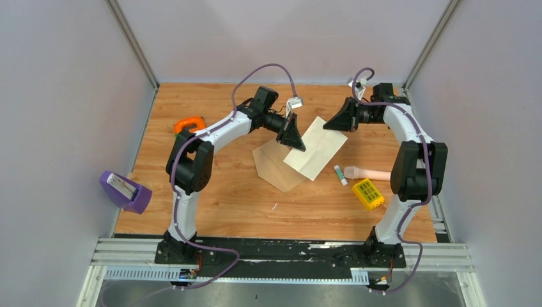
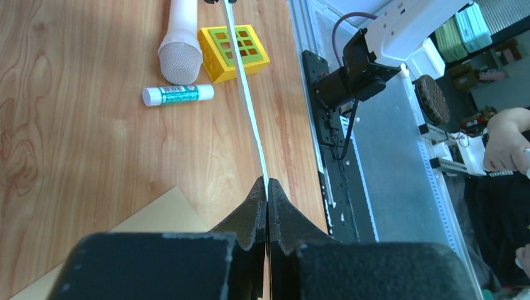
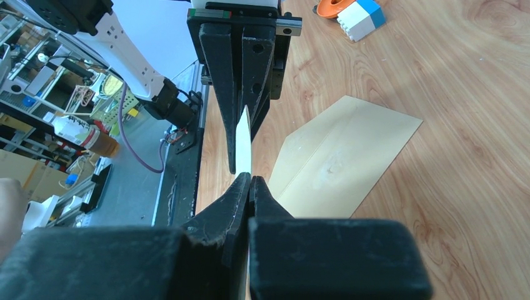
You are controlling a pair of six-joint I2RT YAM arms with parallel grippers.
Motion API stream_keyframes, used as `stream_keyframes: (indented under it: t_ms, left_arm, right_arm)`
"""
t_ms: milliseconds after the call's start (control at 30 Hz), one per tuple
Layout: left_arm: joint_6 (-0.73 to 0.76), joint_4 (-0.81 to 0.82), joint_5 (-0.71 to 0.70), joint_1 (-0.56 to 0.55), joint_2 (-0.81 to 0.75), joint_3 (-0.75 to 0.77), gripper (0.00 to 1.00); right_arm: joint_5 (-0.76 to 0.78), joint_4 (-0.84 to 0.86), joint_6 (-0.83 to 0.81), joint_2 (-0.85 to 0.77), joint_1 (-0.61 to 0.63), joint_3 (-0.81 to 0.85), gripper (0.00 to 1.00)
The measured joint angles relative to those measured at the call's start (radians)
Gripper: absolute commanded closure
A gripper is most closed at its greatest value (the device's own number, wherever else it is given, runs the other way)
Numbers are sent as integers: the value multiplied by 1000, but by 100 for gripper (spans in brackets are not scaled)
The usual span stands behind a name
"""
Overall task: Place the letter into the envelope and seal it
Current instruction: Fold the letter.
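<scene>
On the left, the left gripper (image 1: 296, 141) is clamped tight on one edge of the letter (image 1: 317, 150); below it the envelope (image 1: 276, 169) lies flat on the table, pointed end toward the arms, though I can't quite tell whether its flap is open; the right gripper (image 1: 339, 123) pinches an adjacent edge, so the sheet hangs taut between the two, probably to keep it flat for sliding in; the glue stick (image 1: 340, 174) lies nearby, likely for sealing.

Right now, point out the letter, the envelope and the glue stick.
the letter (image 1: 317, 150): top external view, middle of the pale sheet.
the envelope (image 1: 275, 167): top external view, bare brown body beside the letter.
the glue stick (image 2: 178, 94): left wrist view, green label at mid-tube.
</scene>
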Motion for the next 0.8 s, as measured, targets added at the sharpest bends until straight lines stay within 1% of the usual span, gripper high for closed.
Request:
stream_keyframes:
  t_ms: [67, 133, 167, 233, 333, 433, 600, 733, 800]
  left_arm:
    - [1, 0, 2, 0, 2, 0, 100]
    - [1, 0, 3, 0, 2, 0, 100]
    - [1, 0, 3, 0, 2, 0, 100]
    - [1, -1, -1, -1, 2, 0, 100]
    - [5, -4, -8, -1, 2, 0, 100]
    - [15, -16, -12, -1, 2, 0, 100]
    - [64, -65, -18, -2, 2, 2, 100]
    - [128, -144, -20, -5, 2, 27, 100]
    - [166, -179, -26, -12, 2, 38, 100]
  right_arm:
    - [0, 0, 2, 1, 0, -1, 93]
    - [0, 0, 4, 1, 0, -1, 74]
    - [0, 0, 3, 1, 0, -1, 66]
    - [0, 1, 7, 1, 0, -2, 55]
    - [-1, 2, 10, 1, 0, -6, 45]
    - [0, 2, 10, 1, 0, -6, 43]
    - [0, 2, 10, 1, 0, -7, 35]
    - [0, 2, 10, 1, 5, -7, 35]
    - [0, 2, 10, 1, 11, -7, 37]
